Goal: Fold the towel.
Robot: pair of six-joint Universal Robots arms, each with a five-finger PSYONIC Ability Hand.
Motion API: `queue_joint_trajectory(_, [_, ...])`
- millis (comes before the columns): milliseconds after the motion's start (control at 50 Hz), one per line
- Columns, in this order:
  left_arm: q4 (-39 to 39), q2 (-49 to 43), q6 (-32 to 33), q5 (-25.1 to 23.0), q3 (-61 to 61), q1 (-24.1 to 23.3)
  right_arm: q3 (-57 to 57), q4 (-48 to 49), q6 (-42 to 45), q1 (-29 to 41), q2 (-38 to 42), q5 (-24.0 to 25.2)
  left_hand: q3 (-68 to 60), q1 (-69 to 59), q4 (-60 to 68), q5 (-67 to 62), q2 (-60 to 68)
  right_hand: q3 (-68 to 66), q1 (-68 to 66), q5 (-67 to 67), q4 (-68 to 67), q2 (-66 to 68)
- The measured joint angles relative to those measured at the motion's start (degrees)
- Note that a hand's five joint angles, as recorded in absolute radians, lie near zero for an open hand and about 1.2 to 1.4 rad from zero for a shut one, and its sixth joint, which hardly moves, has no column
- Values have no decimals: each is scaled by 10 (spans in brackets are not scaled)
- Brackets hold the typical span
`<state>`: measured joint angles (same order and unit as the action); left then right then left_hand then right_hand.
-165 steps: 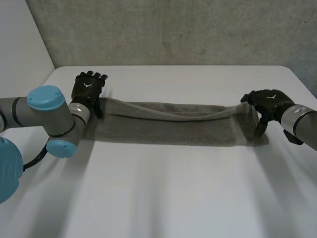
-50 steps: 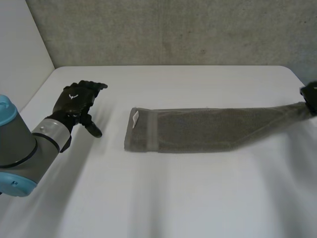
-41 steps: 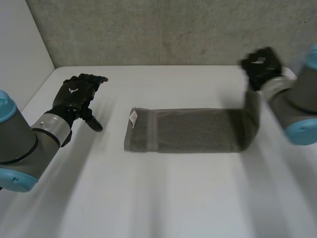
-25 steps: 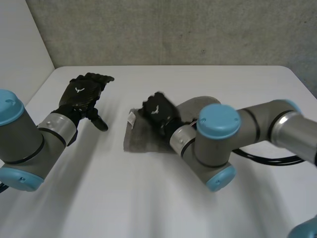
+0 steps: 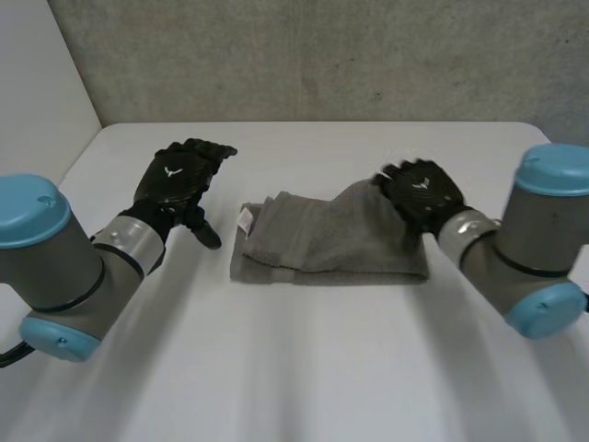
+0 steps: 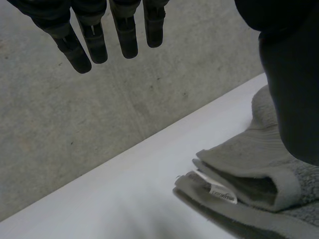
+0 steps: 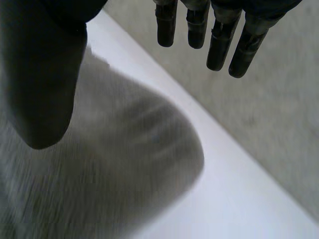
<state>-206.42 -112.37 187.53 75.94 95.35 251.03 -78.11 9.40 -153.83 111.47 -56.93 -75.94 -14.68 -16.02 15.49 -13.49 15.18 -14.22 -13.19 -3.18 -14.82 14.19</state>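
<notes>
Folded grey towel (image 5: 322, 244) lies near the middle of the white table (image 5: 294, 368), its white label (image 5: 247, 219) at the end nearer the left hand (image 5: 179, 177). That hand hovers beside the towel, fingers (image 6: 92, 40) straight and holding nothing. The right hand (image 5: 421, 195) is at the towel's opposite, humped end, fingers (image 7: 219, 45) extended, thumb apart, gripping nothing.

At frame left, the grey left arm (image 5: 64, 265), capped in light blue, is ended by the black left hand (image 5: 179, 177), marked with a small white emblem. At right, the right arm (image 5: 532, 235) and right hand (image 5: 423, 195) are matched.
</notes>
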Motion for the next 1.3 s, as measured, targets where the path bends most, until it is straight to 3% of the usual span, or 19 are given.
queue_joint_trajectory(160, [-6, -7, 2, 1, -3, -26, -72, -19, 2, -52, -7, -1, 0, 0, 0, 0, 0, -53, -72, -82, -54, 52])
queue_joint_trajectory(240, [-7, -13, 2, 2, -6, -36, -96, -8, 4, -66, -1, 5, 0, 0, 0, 0, 0, -160, -168, -175, -154, 159])
queue_joint_trajectory(700, [-7, -19, 1, 3, -2, -47, -97, 21, -40, -63, 22, 13, 0, 0, 0, 0, 0, -235, -250, -250, -231, 234])
queue_joint_trajectory(760, [-7, -19, 0, 3, -1, -47, -96, 24, -52, -63, 27, 13, 0, 0, 0, 0, 0, -351, -373, -365, -347, 363])
queue_joint_trajectory(840, [-7, -19, 0, 3, 0, -47, -95, 25, -58, -65, 33, 10, 0, 0, 0, 0, 0, -606, -597, -613, -601, 578])
queue_joint_trajectory(1100, [-6, -11, -2, 14, 3, -44, -101, 14, -46, -95, -18, -20, 0, 0, 0, 0, 0, -624, -604, -623, -621, 580])
queue_joint_trajectory(1300, [-3, 7, -3, 21, 2, -36, -81, -11, -3, -107, -52, -9, 0, 0, 0, 0, 0, -624, -607, -623, -621, 580])
